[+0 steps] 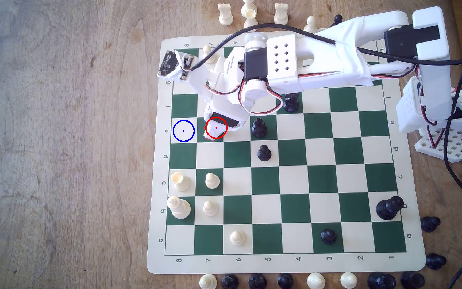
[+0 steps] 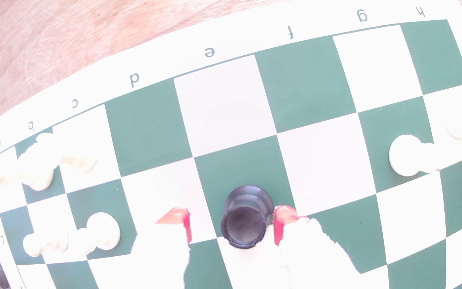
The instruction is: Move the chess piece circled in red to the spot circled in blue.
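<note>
Wrist view shows the black rook point(image 2: 243, 219) upright on a green square, between the red-tipped jaws of the gripper point(image 2: 232, 225), which stand wide; one tip is just beside it. Next square over lies the blue-ringed cream square point(image 1: 183, 131).
</note>
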`<state>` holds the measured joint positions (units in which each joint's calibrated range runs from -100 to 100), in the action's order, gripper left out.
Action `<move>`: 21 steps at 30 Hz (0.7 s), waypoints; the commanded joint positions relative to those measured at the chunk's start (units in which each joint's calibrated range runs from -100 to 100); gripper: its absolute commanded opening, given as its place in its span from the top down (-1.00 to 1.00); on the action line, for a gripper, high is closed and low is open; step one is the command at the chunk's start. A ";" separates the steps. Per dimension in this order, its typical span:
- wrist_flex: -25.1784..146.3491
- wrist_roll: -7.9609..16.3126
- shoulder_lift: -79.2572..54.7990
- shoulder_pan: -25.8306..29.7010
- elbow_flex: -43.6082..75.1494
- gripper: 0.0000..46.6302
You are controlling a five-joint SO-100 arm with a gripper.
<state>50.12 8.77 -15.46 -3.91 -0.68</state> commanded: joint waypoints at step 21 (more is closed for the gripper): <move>0.17 -0.39 1.03 0.74 5.94 0.89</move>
<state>49.80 8.52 -16.80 -3.54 -0.68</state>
